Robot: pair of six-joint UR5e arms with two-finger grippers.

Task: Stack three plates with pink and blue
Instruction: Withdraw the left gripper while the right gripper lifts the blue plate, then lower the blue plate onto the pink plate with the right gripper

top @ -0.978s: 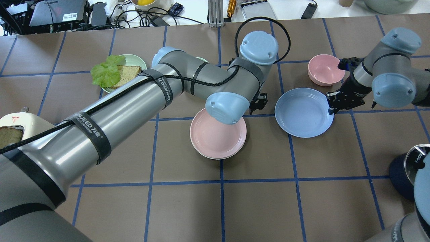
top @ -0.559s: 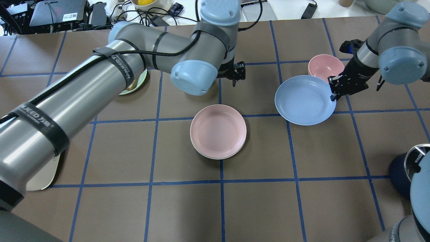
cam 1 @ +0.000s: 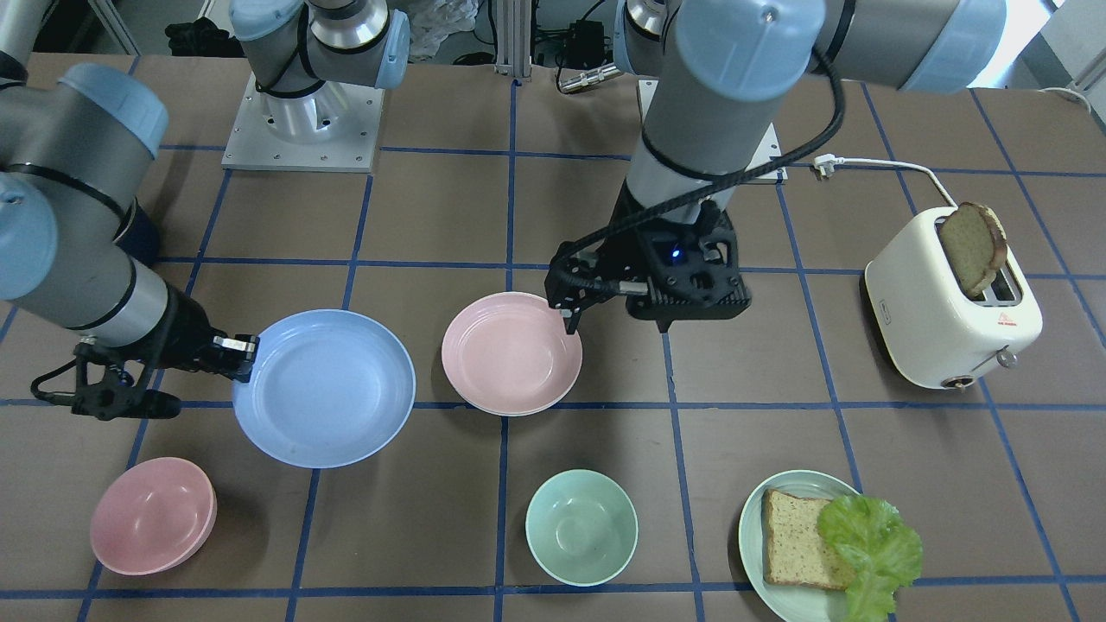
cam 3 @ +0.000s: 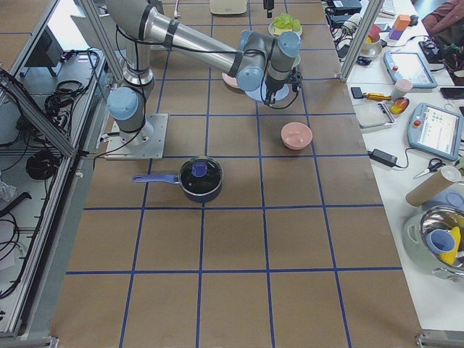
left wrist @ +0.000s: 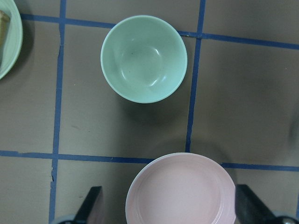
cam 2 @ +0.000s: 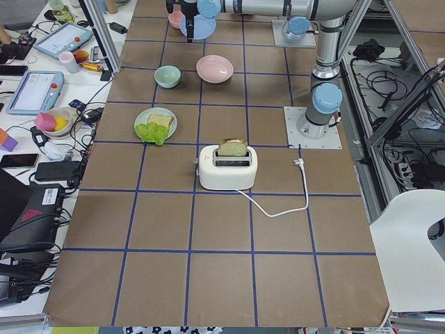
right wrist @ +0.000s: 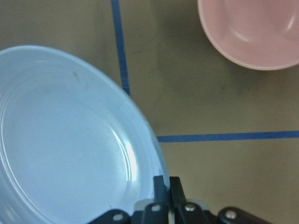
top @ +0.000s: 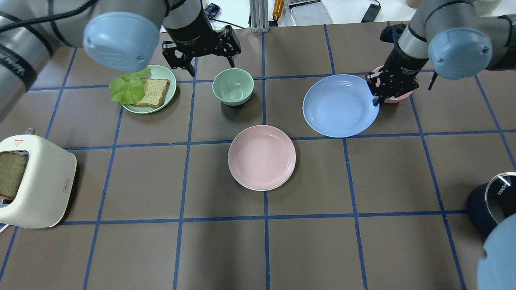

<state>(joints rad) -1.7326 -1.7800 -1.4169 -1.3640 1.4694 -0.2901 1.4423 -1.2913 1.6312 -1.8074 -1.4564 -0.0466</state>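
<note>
The right claw [top: 375, 100], clamped on the glossy light-blue round plate [top: 338, 106], should carry it level onto the pale pink plate [top: 262, 157].

"KONKA" is printed on the round glass lid [top: 502, 192] of the dark blue pot [top: 477, 209], well apart from the right gripper [top: 375, 100], toward the robot. The cream-white toaster [top: 40, 181] bears a small red warning triangle, too small to read.

A robotics lab. The tabletop [cam 2: 222, 278] is wrapped in brown paper and marked into squares with blue tape [top: 266, 217]. Steel base plates [cam 1: 251, 151] are bolted onto it, and aluminium posts [cam 2: 97, 35] frame it. Teach pendants [cam 3: 433, 129] and loose cables [cam 2: 389, 69] lie alongside. An office chair [cam 2: 417, 250] stands near, and a toaster [cam 2: 228, 167] sits out like a prop.
</note>
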